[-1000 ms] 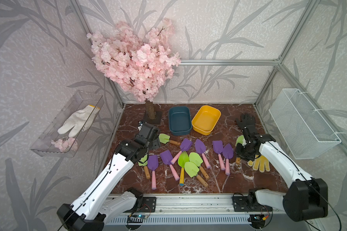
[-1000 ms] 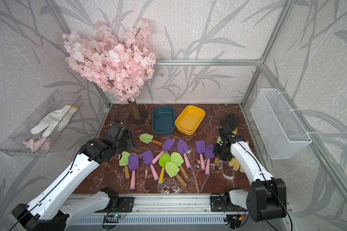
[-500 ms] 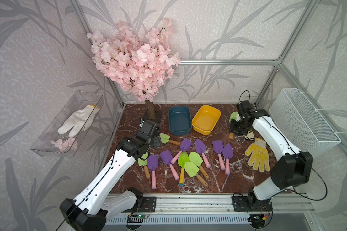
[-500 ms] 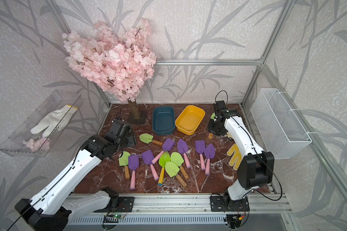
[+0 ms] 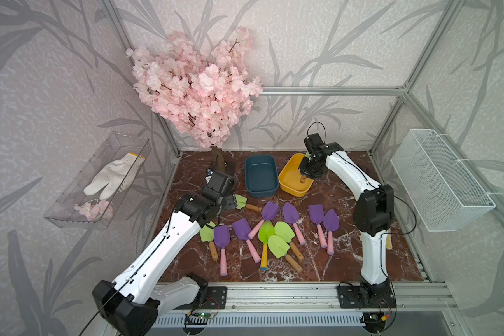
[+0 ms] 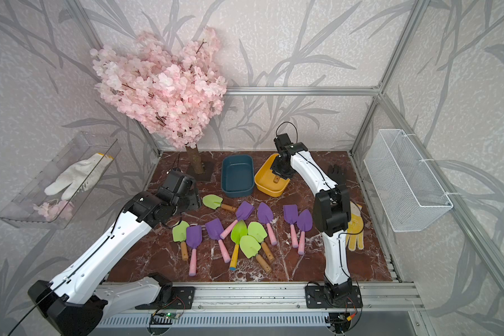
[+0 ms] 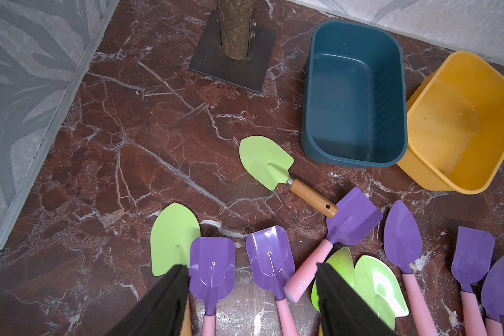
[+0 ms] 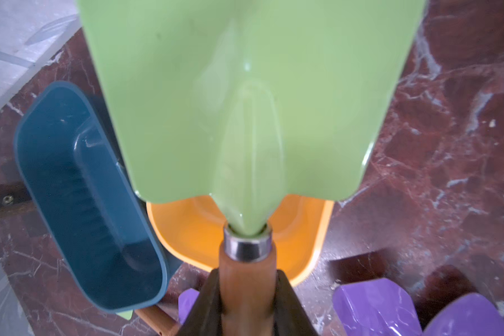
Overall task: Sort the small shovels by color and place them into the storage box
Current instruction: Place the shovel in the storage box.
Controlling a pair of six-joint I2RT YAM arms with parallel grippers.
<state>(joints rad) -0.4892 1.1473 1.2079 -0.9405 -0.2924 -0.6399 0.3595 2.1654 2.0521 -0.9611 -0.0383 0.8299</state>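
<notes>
Several small shovels lie on the marble table: purple blades with pink handles (image 5: 317, 213) and green blades with wooden handles (image 5: 278, 245). My right gripper (image 8: 246, 279) is shut on the wooden handle of a green shovel (image 8: 245, 101). It holds that shovel over the yellow storage box (image 5: 288, 177), blade upward and handle end down in the box. The blue storage box (image 5: 260, 174) beside it is empty. My left gripper (image 7: 252, 269) hovers open above two purple shovels (image 7: 213, 264) at the row's left end, holding nothing. A lone green shovel (image 7: 266, 163) lies just ahead of it.
A pink blossom tree (image 5: 198, 96) stands on a dark base plate (image 7: 230, 67) at the back left. A yellow glove (image 6: 354, 229) and a black glove (image 6: 336, 171) lie at the right. A wire basket (image 5: 437, 180) and a clear shelf (image 5: 99, 180) hang on the side walls.
My right arm has swung from the front right, near the gloves, to the back, carrying the green shovel to over the yellow box. The left arm has shifted slightly.
</notes>
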